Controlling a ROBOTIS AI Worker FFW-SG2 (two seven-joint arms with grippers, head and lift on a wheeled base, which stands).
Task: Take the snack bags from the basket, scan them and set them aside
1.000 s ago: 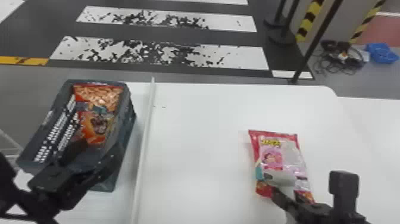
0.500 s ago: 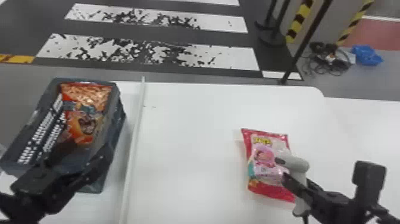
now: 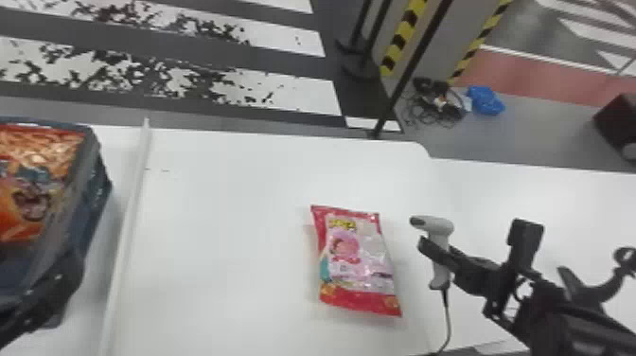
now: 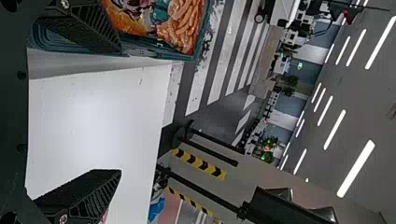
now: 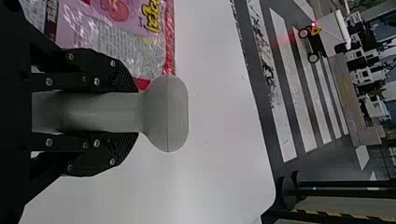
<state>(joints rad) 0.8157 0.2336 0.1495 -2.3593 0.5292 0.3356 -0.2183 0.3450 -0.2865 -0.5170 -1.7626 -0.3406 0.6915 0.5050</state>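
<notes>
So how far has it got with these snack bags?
Partway, it seems. The pink bag is out, lying flat on the white table; whether it has been scanned, I can't tell. The scanner is in hand, its handle clamped between the right fingers. Left to do: at least the orange bag, which sits in the basket.

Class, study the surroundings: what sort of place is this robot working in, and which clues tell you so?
Probably a large indoor demonstration or test hall. Long strip lights line the ceiling, white crosswalk-like bands mark the floor, and yellow-and-black hazard stripes stand near the white table.
</notes>
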